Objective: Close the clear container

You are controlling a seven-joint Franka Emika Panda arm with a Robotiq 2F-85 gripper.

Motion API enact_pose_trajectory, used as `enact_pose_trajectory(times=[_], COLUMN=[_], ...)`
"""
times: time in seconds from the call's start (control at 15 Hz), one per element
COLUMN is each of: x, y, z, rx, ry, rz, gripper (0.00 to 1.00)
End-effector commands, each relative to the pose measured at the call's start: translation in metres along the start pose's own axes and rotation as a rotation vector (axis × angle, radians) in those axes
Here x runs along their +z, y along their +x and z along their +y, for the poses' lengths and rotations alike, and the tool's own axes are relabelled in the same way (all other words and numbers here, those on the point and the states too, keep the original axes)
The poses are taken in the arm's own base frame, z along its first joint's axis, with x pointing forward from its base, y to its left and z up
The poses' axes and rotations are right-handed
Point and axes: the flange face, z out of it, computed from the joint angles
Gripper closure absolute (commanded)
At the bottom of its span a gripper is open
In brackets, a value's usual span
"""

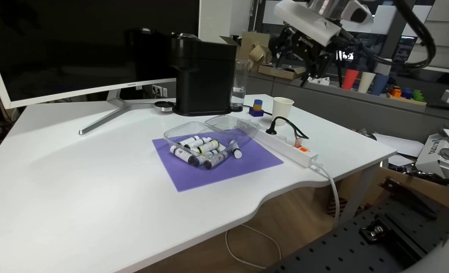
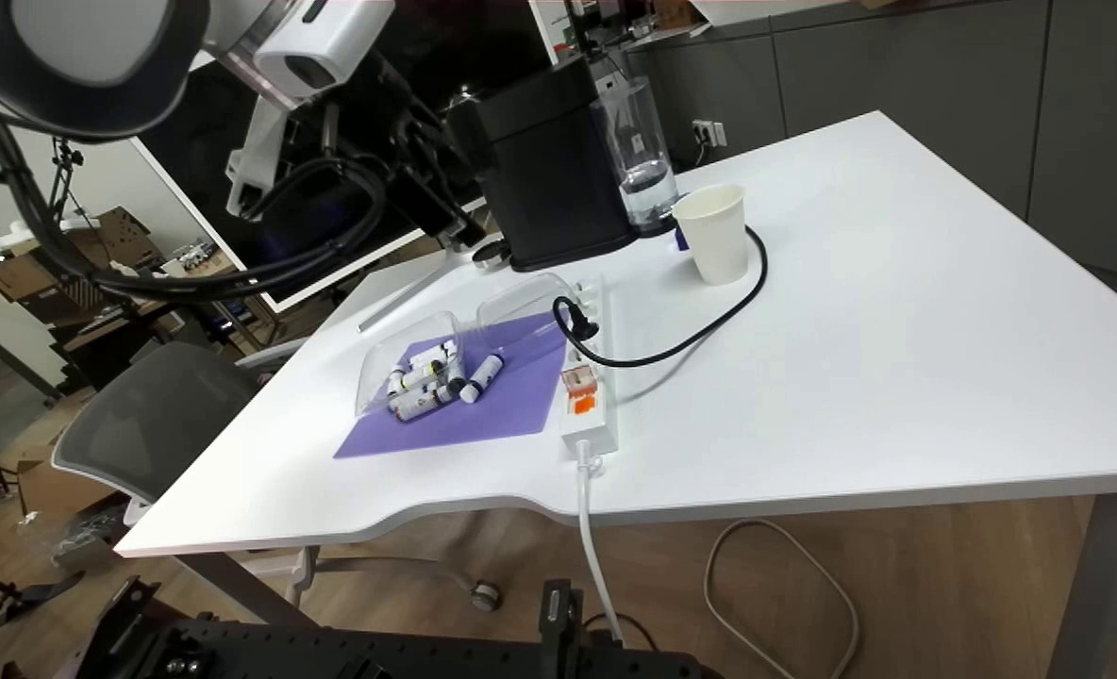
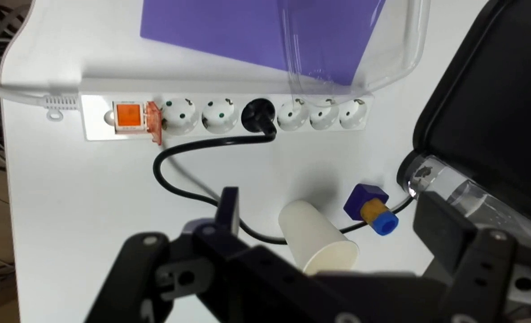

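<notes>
Pincer [image 3: 332, 208] is the closest thing to the wrist cam, fingers [image 3: 228, 210] spread wide with nothing gripped, and it hangs in the air well above the white power strip [image 1: 285, 148]. There's a black plug [image 3: 257, 113] in one of the strip's middle sockets [image 3: 220, 115], and its cable [image 3: 211, 142] loops out on the side away from the purple mat [image 1: 232, 168]. Same side of the strip: a white paper cup [image 3: 312, 233] standing upright and, nearer the end without the orange switch [image 3: 128, 115], a little purple, orange and blue block stack [image 3: 373, 210]. Over on the strip's mat side you've got the clear container [image 1: 186, 131], and it's open: tub [image 2: 381, 363] mostly on the mat with small bottles [image 1: 208, 146] in it, lid [image 1: 234, 129] laid back toward the strip, its edge overlapping the last few sockets in the wrist view. One loose bottle [image 2: 482, 377] lies on the mat between tub and strip. Past the strip's switchless end stands a big black box [image 1: 205, 81], with a clear cylinder [image 1: 239, 81] holding some liquid just beside it. Monitor [image 1: 76, 49] is on the table [image 1: 76, 182] too, mat side, well apart from the strip.
</notes>
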Motion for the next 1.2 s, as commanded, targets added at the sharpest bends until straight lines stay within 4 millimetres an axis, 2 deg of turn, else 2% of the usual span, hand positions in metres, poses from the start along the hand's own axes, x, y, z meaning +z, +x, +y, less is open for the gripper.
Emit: enact_pose_trajectory(times=[0.0, 0.2, 0.4, 0.47, 0.8, 1.13], x=[0.029, 0.046, 0.066, 0.054, 0.063, 0.098], y=[0.013, 0.016, 0.021, 0.011, 0.01, 0.012], z=[-0.019, -0.033, -0.038, -0.029, -0.029, -0.036], rx=[-0.01, -0.049, -0.091, -0.073, -0.07, -0.018], ry=[-0.025, -0.025, -0.018, -0.027, -0.03, -0.013], rz=[-0.06, -0.134, -0.239, -0.19, -0.178, -0.129], gripper=[0.0, 0.0, 0.0, 0.0, 0.0, 0.0])
